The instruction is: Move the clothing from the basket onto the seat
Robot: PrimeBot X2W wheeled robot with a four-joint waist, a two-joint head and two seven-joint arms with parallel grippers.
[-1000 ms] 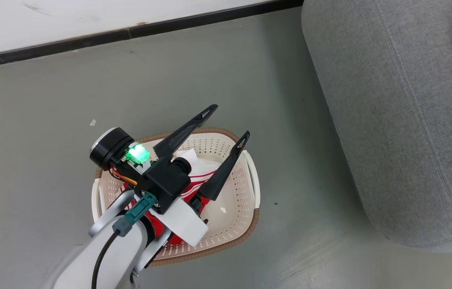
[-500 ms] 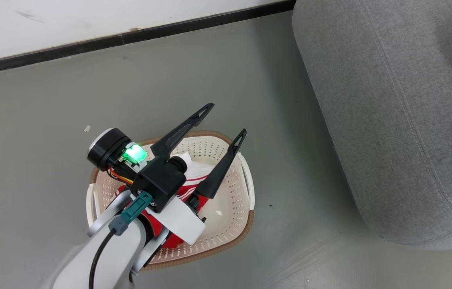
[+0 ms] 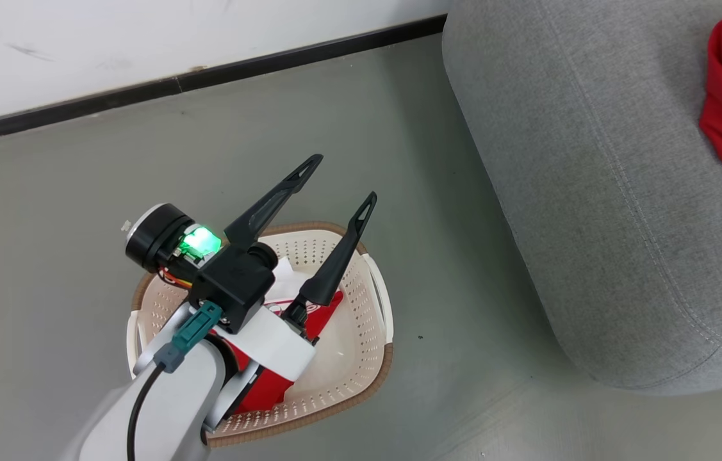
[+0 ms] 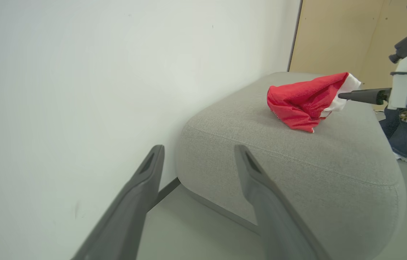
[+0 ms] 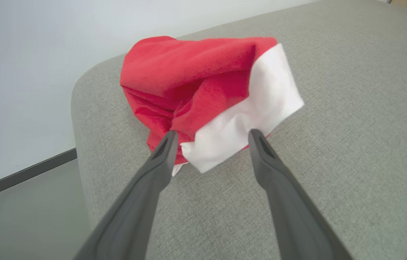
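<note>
Right gripper (image 5: 212, 133): jaws apart, empty, tips just beside a red-and-white garment (image 5: 196, 72) lying on the seat (image 5: 333, 144). Left gripper (image 3: 343, 176): jaws apart, empty, over the basket (image 3: 361, 320), which contains more red clothing (image 3: 264, 387).

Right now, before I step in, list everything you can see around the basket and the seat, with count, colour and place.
floor: one, grey-green, under everything
wall: one, white, at the floor's far edge
baseboard: one, black, along the wall's foot
seat: one, grey woven fabric, on the floor beside the wall
laundry basket: one, cream with brown rim, on the floor left of the seat
red garment: one, red with a white band, bunched on the seat
red-and-white clothing: count unclear, red and white, in the laundry basket
wooden panel: one, tan, beyond the seat
left gripper: one, dark jaws open, above the laundry basket
right gripper: one, dark jaws open, tips at the red garment's white band
</note>
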